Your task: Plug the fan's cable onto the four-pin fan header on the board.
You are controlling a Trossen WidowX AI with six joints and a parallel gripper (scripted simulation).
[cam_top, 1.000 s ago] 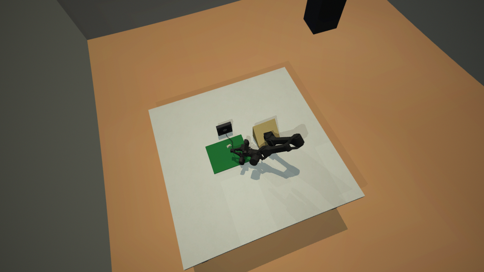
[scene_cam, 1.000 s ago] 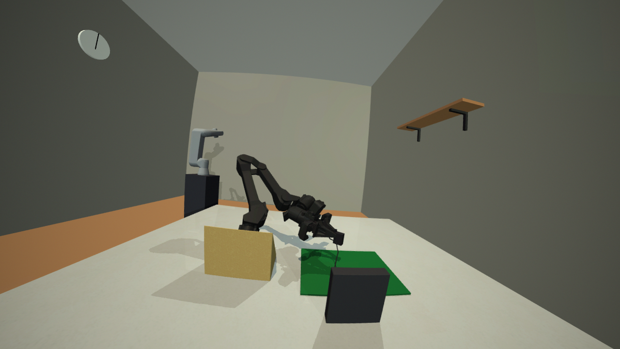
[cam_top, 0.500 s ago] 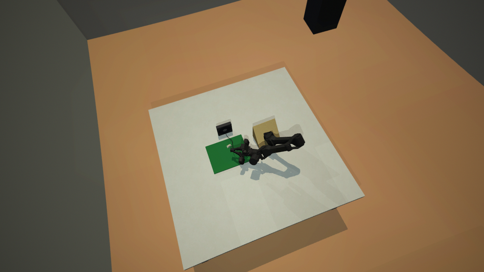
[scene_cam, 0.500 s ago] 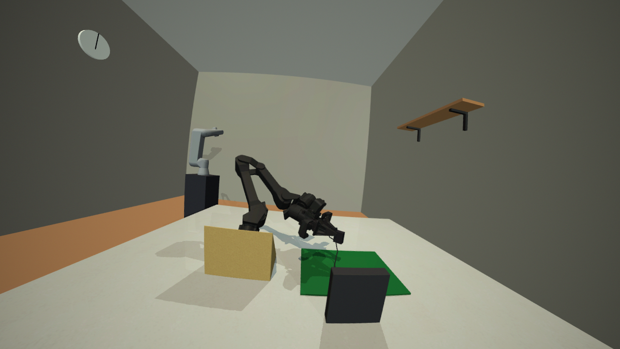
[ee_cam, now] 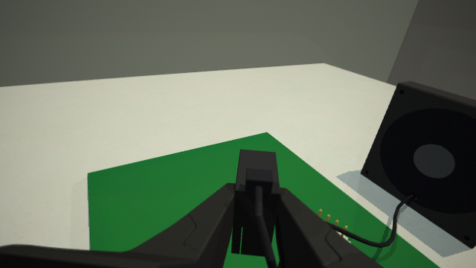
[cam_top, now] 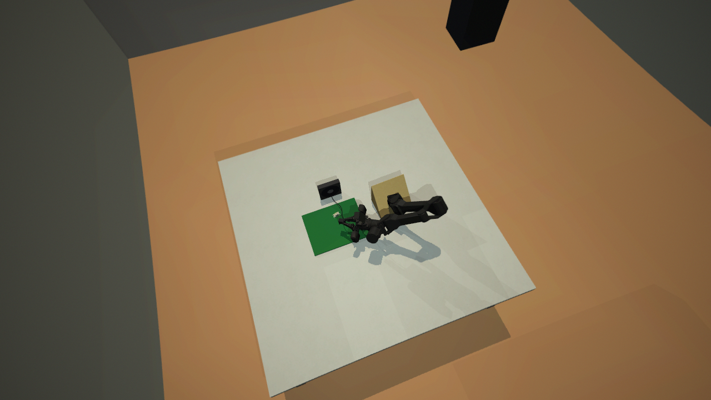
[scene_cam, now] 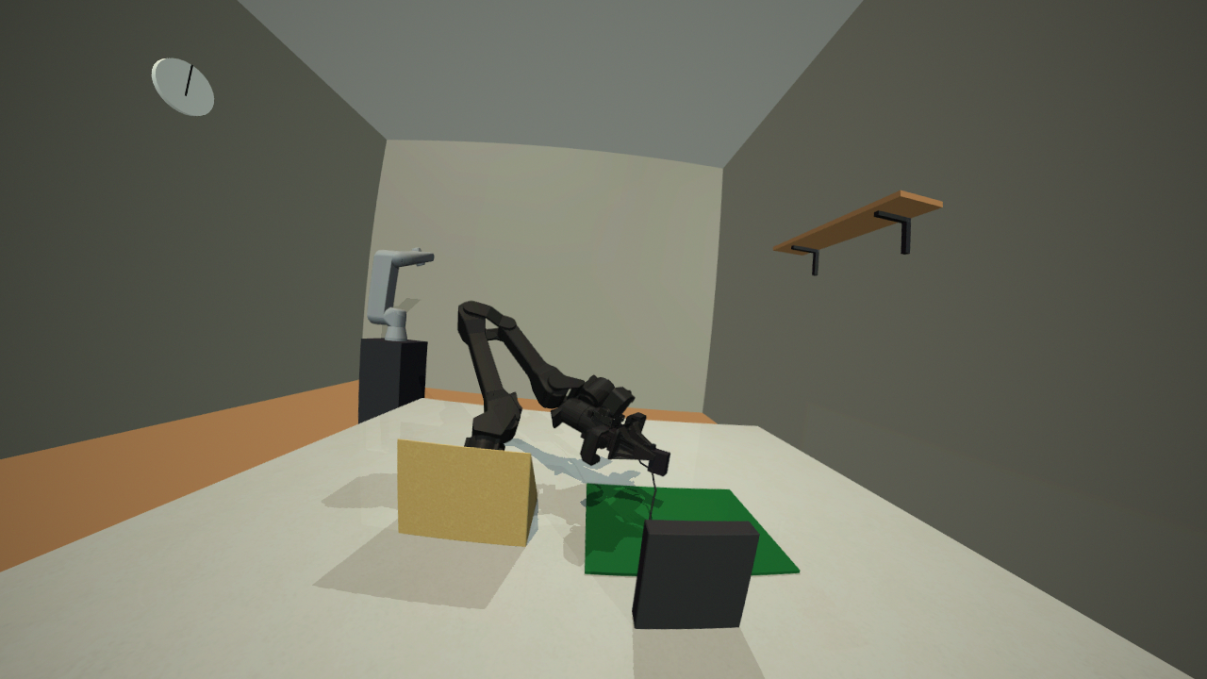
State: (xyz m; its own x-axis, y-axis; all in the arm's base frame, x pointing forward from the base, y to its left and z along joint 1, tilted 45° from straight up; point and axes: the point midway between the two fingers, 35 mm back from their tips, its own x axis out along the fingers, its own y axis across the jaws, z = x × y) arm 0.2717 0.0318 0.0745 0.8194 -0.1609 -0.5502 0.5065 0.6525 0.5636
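Note:
My gripper (cam_top: 343,221) (scene_cam: 655,460) (ee_cam: 255,194) is shut on the black plug (ee_cam: 258,161) and slants down, holding it above the green board (cam_top: 318,238) (scene_cam: 708,506) (ee_cam: 149,193). The plug is tilted and clear of the header. The four-pin header (cam_top: 336,214) (ee_cam: 336,222) stands on the board; its gold pins show to the right of the plug in the wrist view, partly behind the finger and cable. It is not made out in the exterior view. The cable (scene_cam: 653,498) (ee_cam: 383,245) runs from the plug to the black fan (cam_top: 330,190) (scene_cam: 696,573) (ee_cam: 433,161).
The fan stands upright just beyond the board's edge. A yellow wedge-like block (cam_top: 387,189) (scene_cam: 464,493) stands beside the arm's base. A grey arm (scene_cam: 382,287) on a black pedestal (scene_cam: 379,379) stands beyond the table. A shelf (scene_cam: 868,221) and a clock (scene_cam: 173,84) hang on the walls.

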